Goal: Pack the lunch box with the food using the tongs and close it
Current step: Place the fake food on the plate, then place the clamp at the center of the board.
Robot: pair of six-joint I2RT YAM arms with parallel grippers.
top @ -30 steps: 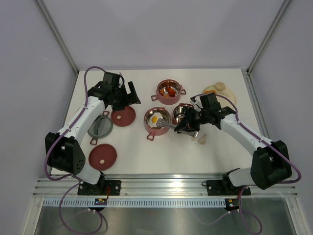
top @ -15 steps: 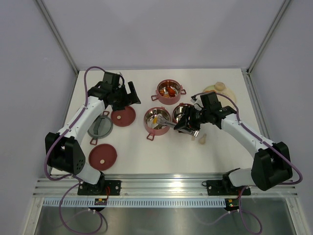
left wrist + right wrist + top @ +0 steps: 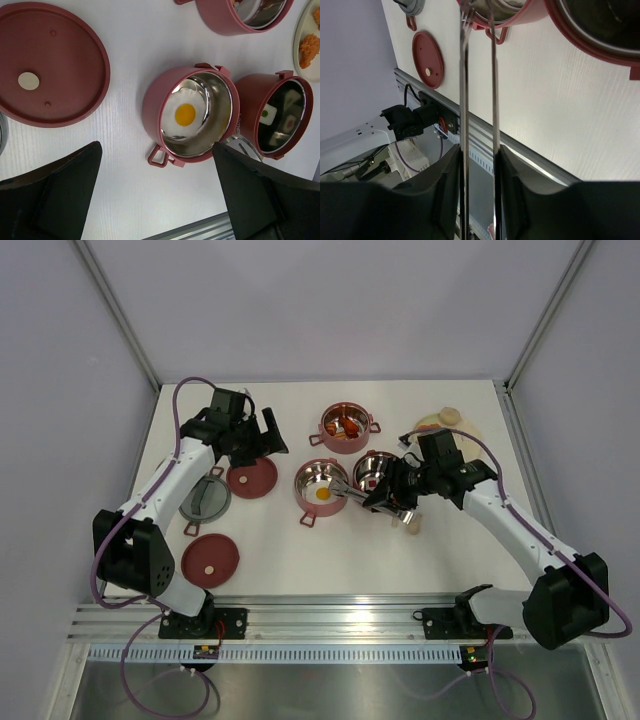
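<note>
While R hand (image 3: 392,496) grips – tongs (image 3: 352,494) point left

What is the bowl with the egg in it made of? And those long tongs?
The bowl looks like two materials: the inside seems to be shiny steel, since it mirrors the egg, while the dark-red outside is matte, perhaps plastic or painted metal; the pictures cannot settle which. The tongs look like bare polished metal: thin, silver, with bright glints along both arms.

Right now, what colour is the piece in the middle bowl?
White with a yellow-orange centre, a fried egg; clearest in the left wrist view.
</note>
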